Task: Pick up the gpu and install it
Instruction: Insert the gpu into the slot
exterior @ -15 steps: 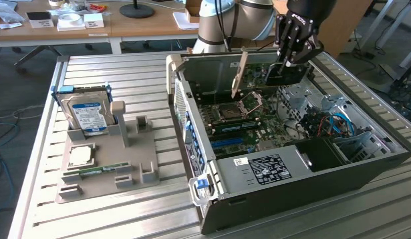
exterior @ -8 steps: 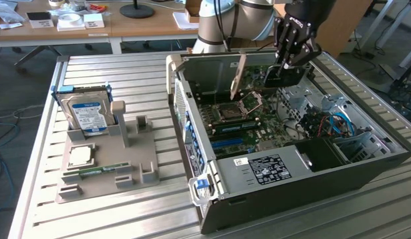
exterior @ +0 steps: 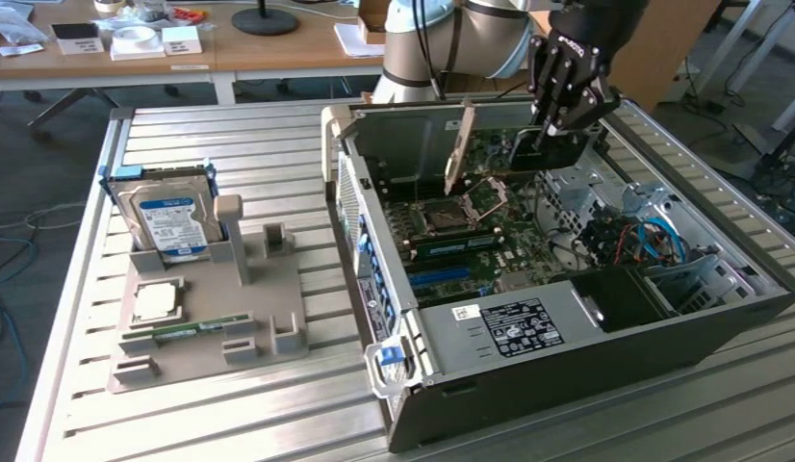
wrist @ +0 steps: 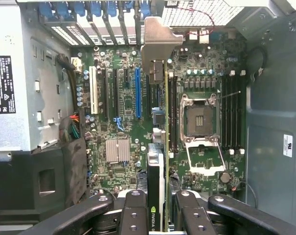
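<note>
Currently gripper [exterior: 558, 130] [wrist: 158, 220] is pinched onto the gpu [exterior: 532, 154] [wrist: 160, 147], card on edge inside the open case [exterior: 705, 327], above the motherboard [wrist: 118, 122], between blue slot [wrist: 137, 93] and CPU socket [wrist: 199, 120].

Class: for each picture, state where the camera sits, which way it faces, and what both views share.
Exterior view: off the arm, above the table, looking down into the open case; the arm and gripper show.
Wrist view: on the wrist, looking down along the gpu at the motherboard; the gripper clamps it.
Shared: gpu, gripper, motherboard, CPU socket.
</note>
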Action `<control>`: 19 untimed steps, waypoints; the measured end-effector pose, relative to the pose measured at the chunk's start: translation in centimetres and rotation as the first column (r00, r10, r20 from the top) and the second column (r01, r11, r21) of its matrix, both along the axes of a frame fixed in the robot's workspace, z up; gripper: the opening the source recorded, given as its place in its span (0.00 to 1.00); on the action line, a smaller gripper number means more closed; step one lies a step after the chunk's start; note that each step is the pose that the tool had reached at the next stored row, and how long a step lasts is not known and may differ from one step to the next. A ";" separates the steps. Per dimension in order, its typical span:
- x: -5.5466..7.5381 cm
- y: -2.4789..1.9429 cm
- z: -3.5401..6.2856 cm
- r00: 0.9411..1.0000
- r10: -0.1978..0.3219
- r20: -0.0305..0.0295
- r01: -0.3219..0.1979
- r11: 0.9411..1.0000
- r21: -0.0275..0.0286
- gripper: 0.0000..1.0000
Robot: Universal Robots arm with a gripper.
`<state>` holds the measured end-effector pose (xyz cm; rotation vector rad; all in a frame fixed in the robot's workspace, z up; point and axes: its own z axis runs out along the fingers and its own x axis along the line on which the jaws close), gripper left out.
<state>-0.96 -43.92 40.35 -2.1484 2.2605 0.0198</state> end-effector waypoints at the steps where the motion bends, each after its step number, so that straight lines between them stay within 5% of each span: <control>1: 0.0 0.00 -0.05 1.000 0.002 0.000 -0.002 1.000 0.000 0.27; 19: 0.0 0.00 -1.84 1.000 0.017 0.000 -0.017 1.000 0.000 0.27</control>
